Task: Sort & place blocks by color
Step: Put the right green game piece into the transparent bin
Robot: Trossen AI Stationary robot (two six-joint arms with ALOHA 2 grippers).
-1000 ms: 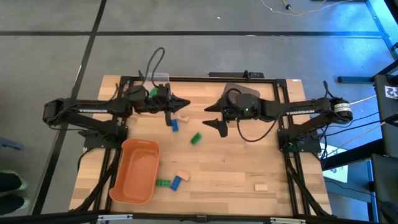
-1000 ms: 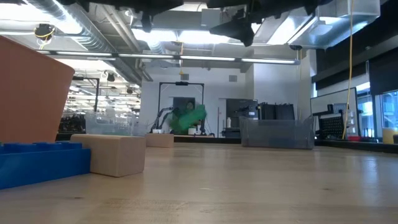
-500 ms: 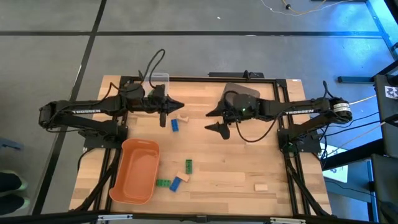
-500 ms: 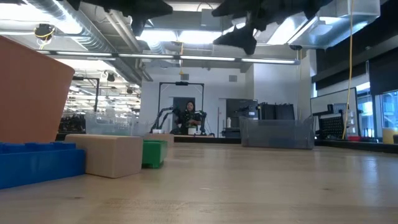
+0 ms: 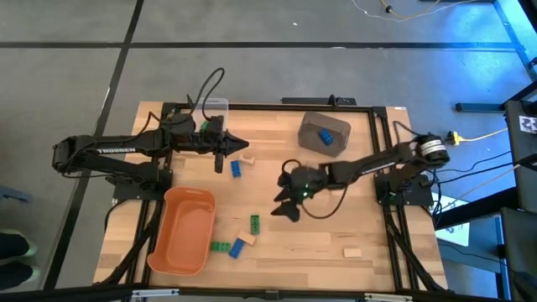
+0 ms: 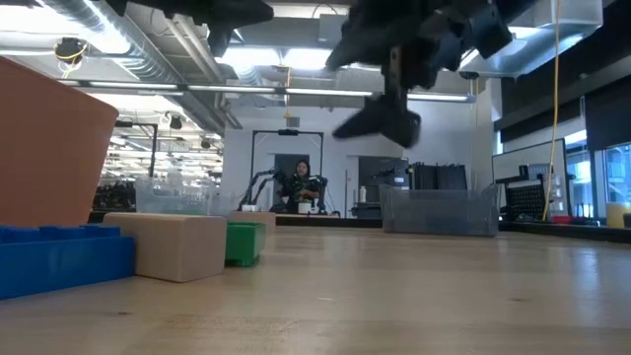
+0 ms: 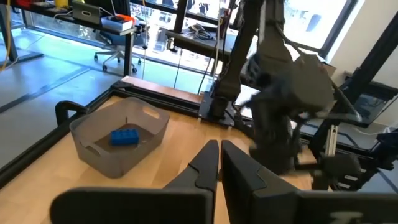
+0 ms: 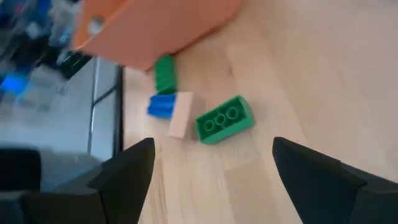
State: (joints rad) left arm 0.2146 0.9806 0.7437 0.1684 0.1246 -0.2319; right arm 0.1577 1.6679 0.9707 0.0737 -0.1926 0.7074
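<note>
Green brick point(image 5: 254, 223), a second ago airborne mid-table, now lies near the orange tub point(image 5: 186, 228). Right gripper point(image 5: 288, 198) swings toward it, fingers spread wide and empty; likely next pick. Left gripper point(image 5: 220, 152) hovers closed, empty, above the blue brick point(image 5: 237, 169).

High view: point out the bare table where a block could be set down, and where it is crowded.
Free: the wood between the right gripper and the tan block near the front edge, and the strip right of the grey bin. Crowded: beside the orange tub, where green, blue and tan blocks cluster.
</note>
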